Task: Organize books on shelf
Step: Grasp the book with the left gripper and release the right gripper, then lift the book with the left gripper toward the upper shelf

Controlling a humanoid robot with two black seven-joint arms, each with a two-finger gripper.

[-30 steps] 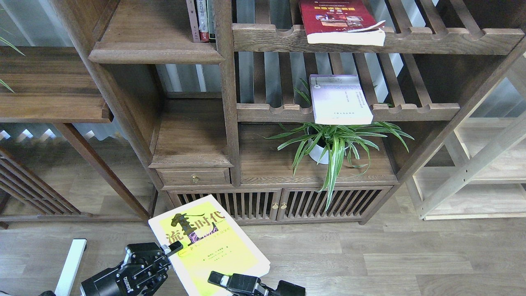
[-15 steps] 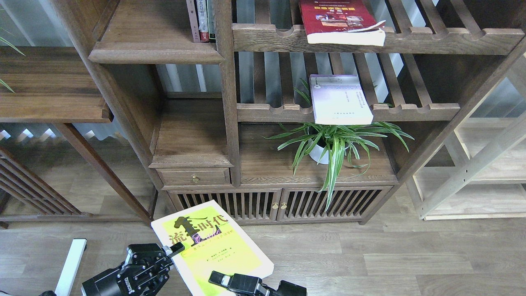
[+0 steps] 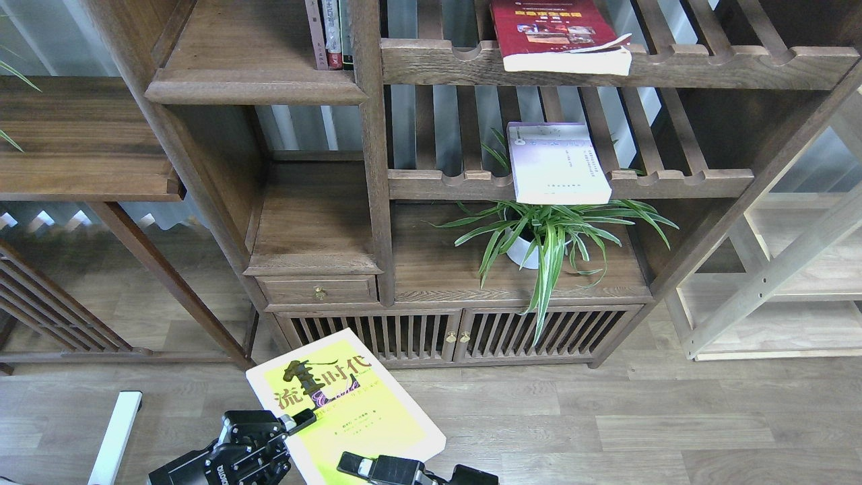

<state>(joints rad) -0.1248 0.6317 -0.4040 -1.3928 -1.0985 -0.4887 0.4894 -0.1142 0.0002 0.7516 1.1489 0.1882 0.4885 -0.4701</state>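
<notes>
A yellow-green book (image 3: 350, 404) with black characters hangs tilted above the floor at the bottom centre. My right gripper (image 3: 357, 465) is at its near edge and seems shut on it, with one finger over the cover. My left gripper (image 3: 300, 424) lies over the book's left edge. Its lower finger is hidden, so its state is unclear. The pale lavender book (image 3: 555, 162) lies flat on the lower slatted rack. On the upper slatted rack lies the red book (image 3: 552, 30). The shelf (image 3: 256, 84), a solid board with a moulded edge, is at the upper left.
Narrow upright spines (image 3: 330, 34) stand at the shelf's right end. A potted spider plant (image 3: 545, 236) sits under the lavender book. A ledge with a brass-knobbed drawer (image 3: 318, 291) is below the shelf. A pale wooden frame (image 3: 774, 283) stands to the right, and a white post (image 3: 114, 438) at the lower left.
My left gripper has shifted right and down, its finger now further over the book's cover. The book and my right gripper have barely moved.
</notes>
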